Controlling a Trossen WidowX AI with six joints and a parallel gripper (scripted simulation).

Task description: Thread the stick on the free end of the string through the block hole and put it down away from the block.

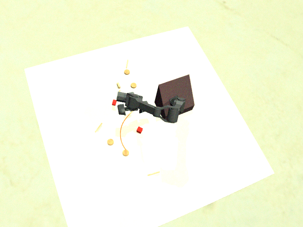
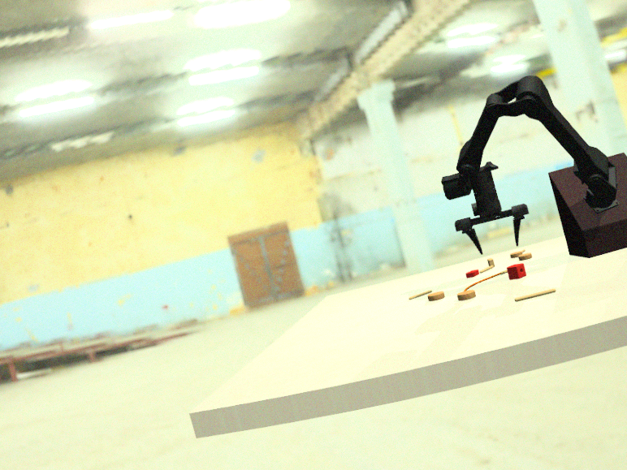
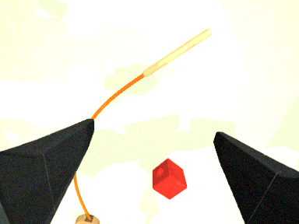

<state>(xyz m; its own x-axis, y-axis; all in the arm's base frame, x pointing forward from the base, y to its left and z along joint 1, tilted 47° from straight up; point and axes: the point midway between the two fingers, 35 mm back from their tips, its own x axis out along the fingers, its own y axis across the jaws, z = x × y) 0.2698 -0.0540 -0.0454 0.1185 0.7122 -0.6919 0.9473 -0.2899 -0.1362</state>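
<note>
The red block [image 1: 139, 129] [image 2: 516, 271] [image 3: 169, 179] stands on the table; a small hole shows in one side face. The orange string [image 1: 120, 131] [image 3: 117, 94] curves from its round wooden button [image 1: 125, 153] [image 2: 466, 295] [image 3: 86, 220] to the thin pale stick [image 3: 179, 52]. That stick lies on the table beyond the block in the wrist view, mostly hidden under the arm in the top view. The string is outside the block. My gripper [image 2: 499, 249] [image 3: 156, 131] is wide open and empty, above the table. The left finger covers part of the string in the wrist view.
Another red piece [image 1: 114, 102] [image 2: 472, 273] lies farther left. Loose sticks [image 1: 98, 127] [image 1: 153, 173] [image 1: 127, 64], buttons [image 1: 110, 142] [image 1: 126, 71] [image 1: 133, 85] and a short wooden peg [image 1: 118, 85] lie around. The arm's dark base [image 1: 174, 88] [image 2: 606, 230] stands at the right.
</note>
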